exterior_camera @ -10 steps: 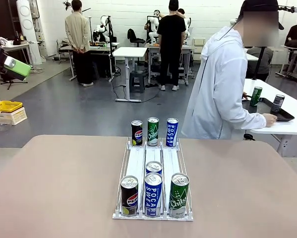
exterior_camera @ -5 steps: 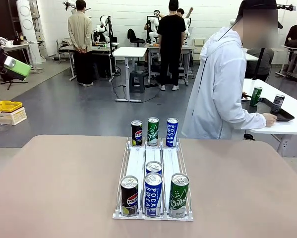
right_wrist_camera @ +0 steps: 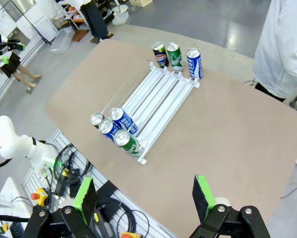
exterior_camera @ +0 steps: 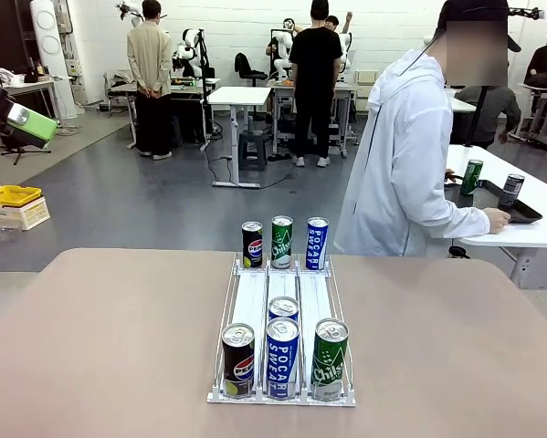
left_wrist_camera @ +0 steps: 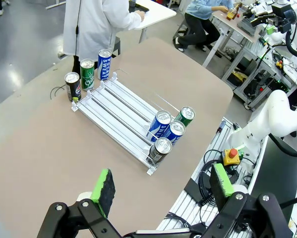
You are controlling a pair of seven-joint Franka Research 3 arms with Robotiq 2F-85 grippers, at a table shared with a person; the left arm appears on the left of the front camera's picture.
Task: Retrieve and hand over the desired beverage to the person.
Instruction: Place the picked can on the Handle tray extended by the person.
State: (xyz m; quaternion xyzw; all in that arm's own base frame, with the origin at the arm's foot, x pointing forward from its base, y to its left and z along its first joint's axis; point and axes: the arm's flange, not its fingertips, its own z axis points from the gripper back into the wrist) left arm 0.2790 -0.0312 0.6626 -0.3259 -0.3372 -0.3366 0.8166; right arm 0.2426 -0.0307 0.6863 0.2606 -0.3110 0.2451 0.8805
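Beverage cans [exterior_camera: 281, 351] queued in rack [exterior_camera: 251, 301] lanes for picking, person [exterior_camera: 405, 155] at one o'clock; left gripper [left_wrist_camera: 160, 186] and right gripper [right_wrist_camera: 144, 194] spread wide, empty.

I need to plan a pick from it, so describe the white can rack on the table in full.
The white can rack lies flat mid-table, long axis running from the robot toward the person. It looks like white plastic rails forming three lanes inside a thin wire frame. Four cans sit at its near end: Pepsi, two Pocari Sweat, Chilsung. Three more cans stand at its far end.
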